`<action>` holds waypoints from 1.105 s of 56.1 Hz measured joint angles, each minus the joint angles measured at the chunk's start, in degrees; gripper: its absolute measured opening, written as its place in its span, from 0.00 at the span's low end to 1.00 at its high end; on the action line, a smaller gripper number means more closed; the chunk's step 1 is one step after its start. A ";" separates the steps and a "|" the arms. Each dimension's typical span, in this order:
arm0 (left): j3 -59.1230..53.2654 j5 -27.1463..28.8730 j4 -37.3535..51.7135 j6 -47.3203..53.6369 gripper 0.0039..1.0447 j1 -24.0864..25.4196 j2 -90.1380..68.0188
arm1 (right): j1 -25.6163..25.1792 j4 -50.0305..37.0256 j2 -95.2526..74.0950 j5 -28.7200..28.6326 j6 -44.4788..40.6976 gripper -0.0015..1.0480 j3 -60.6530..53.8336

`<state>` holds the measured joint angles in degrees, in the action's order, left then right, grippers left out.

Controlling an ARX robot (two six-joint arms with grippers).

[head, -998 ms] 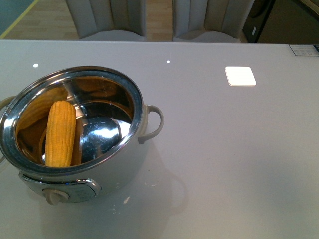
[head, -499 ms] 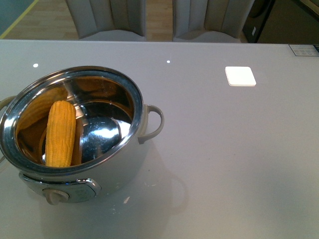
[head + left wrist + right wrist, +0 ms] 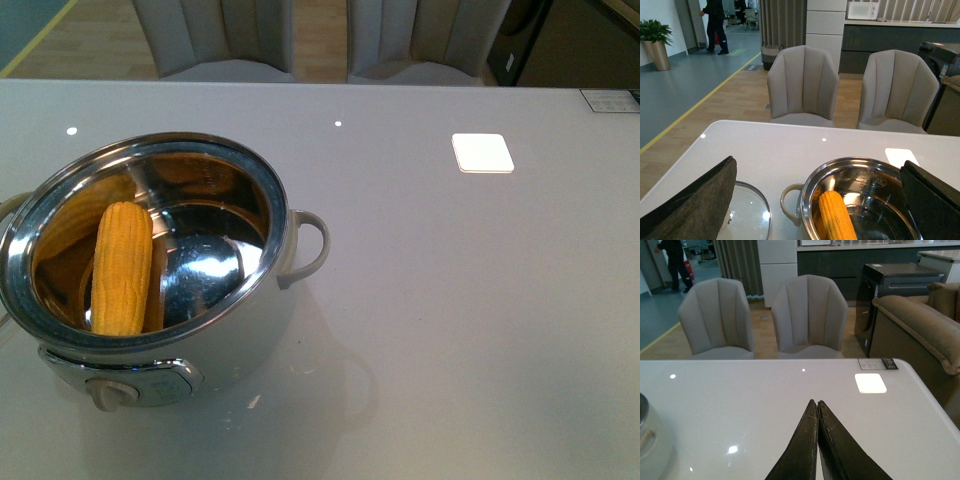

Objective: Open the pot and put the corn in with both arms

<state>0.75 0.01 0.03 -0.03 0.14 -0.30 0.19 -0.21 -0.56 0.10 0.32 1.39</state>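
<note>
Yellow-orange corn (image 3: 121, 268) lies in lidless steel-lined pot (image 3: 262, 180); left gripper (image 3: 815, 200) spread wide & empty, right gripper (image 3: 817, 408) closed, empty.

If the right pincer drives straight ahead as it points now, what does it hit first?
Probably nothing nearby: the right pincer, shut, points over bare table; the white square lies off to one side. Depth is unclear.

The pot (image 3: 150, 265) stands on the bench (image 3: 450, 300) at the near left, lid off, and the corn (image 3: 122, 267) lies inside it against the left wall, one end leaning up toward the far rim. The lid (image 3: 747, 212) lies flat on the bench just left of the pot. A square pad (image 3: 482, 153) lies far right, well apart, and two chairs (image 3: 215, 40) stand behind the bench.
</note>
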 joint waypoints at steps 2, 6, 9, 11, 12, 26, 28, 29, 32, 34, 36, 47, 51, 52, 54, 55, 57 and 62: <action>0.00 0.00 0.00 0.00 0.94 0.00 0.00 | 0.00 0.02 0.04 0.00 0.00 0.02 0.00; 0.00 0.02 0.00 -0.02 0.94 0.00 0.00 | 0.00 0.04 0.09 0.00 -0.02 0.02 0.00; 0.00 0.00 0.00 0.00 0.94 0.00 0.00 | 0.00 0.07 0.13 0.00 -0.02 0.02 0.00; 0.00 0.00 0.00 0.00 0.94 0.00 0.00 | 0.00 0.07 0.17 0.00 -0.02 0.02 0.00; 0.00 0.00 0.00 -0.02 0.94 0.00 0.00 | 0.00 0.07 0.20 0.00 -0.02 0.02 0.00; 0.00 0.00 0.00 0.00 0.94 0.00 0.00 | 0.00 0.09 0.20 0.00 -0.09 0.23 0.00; 0.00 0.00 0.00 0.00 0.94 0.00 0.00 | 0.00 0.09 0.20 0.00 -0.11 0.28 0.00; 0.00 0.00 0.00 0.00 0.94 0.00 0.00 | 0.00 0.09 0.20 0.00 -0.11 0.32 0.00; 0.00 0.00 0.00 -0.02 0.94 0.00 0.00 | 0.00 0.09 0.20 0.00 -0.11 0.40 0.00; 0.00 0.00 0.00 -0.02 0.94 0.00 0.00 | 0.00 0.09 0.20 0.00 -0.11 0.45 0.00; 0.00 0.00 0.00 -0.02 0.94 0.00 0.00 | 0.00 0.09 0.20 0.00 -0.09 0.52 0.00; 0.00 0.00 0.00 0.00 0.94 0.00 0.00 | 0.00 0.11 0.20 0.00 -0.11 0.89 0.00; 0.00 0.00 0.00 0.00 0.94 0.00 0.00 | 0.00 0.11 0.20 0.00 -0.09 0.92 0.00; 0.00 0.00 0.00 0.00 0.94 0.00 0.00 | 0.00 0.11 0.20 0.00 -0.09 0.91 0.00; 0.00 0.00 0.00 -0.02 0.94 0.00 0.00 | 0.00 0.11 0.20 0.00 -0.09 0.91 0.00; 0.00 0.00 0.00 0.00 0.94 0.00 0.00 | 0.00 0.11 0.20 0.00 -0.11 0.92 0.00; 0.00 0.00 0.00 0.00 0.94 0.00 0.00 | 0.00 0.11 0.20 0.00 -0.11 0.92 0.00; 0.00 0.00 0.00 0.00 0.94 0.00 0.00 | 0.00 0.11 0.20 0.00 -0.09 0.92 0.00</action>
<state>0.75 0.01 0.03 -0.03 0.14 -0.30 0.19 -0.10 -0.36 0.10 0.23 1.39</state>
